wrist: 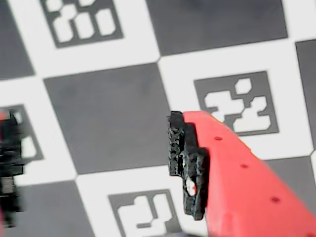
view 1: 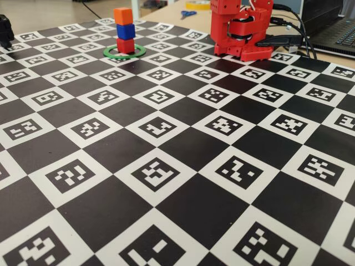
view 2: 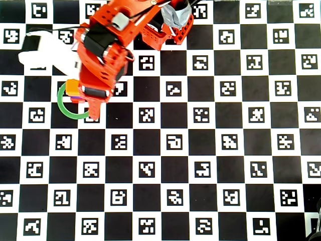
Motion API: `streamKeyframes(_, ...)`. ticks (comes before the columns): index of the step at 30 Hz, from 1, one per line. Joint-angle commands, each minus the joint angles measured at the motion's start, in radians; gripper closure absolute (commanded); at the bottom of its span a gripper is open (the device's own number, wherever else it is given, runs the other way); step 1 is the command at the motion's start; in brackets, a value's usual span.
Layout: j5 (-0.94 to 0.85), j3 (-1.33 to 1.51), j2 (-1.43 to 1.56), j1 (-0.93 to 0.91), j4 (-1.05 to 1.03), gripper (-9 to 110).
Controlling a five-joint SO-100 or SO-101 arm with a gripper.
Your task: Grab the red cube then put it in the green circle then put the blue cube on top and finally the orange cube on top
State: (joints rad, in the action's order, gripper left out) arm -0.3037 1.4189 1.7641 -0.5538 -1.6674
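Note:
In the fixed view the red cube [view 1: 125, 46] sits inside the green circle [view 1: 111, 54], the blue cube [view 1: 126, 31] rests on it, and the orange cube [view 1: 123, 16] tops the stack. From overhead only the orange cube [view 2: 71, 88], a bit of the cubes below it and part of the green circle [view 2: 62, 107] show; the arm covers the rest. My red gripper [view 1: 252, 52] is raised above the fixed view's frame, reaching out from the arm's base to over the stack's area. In the wrist view the gripper [wrist: 98, 168] is open, its black-padded fingers [wrist: 187, 163] wide apart over bare checkerboard. No cube shows there.
The black-and-white marker board [view 1: 166, 166] covers the table. Behind it lie blue scissors [view 1: 187, 14], a laptop [view 1: 333, 30] and cables [view 1: 288, 40]. A dark object [view 1: 4, 30] stands at the far left edge. A white object [view 2: 42, 55] lies left of the arm.

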Motion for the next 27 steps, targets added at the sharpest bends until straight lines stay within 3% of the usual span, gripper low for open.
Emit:
streamKeyframes(1, 0.031, -0.003, 0.078, 0.080, 0.018, 90)
streamKeyframes(8, 0.038, 0.169, 0.103, 0.192, 0.126, 107)
streamKeyframes(11, 0.005, 0.267, 0.129, 0.230, 0.179, 107)
streamKeyframes(18, -0.193, 0.575, 0.282, 0.298, 0.388, 107)
streamKeyframes(22, -0.420, 0.761, 0.414, 0.307, 0.558, 107)
streamKeyframes(27, -0.597, 0.927, 0.537, 0.359, 0.626, 107)
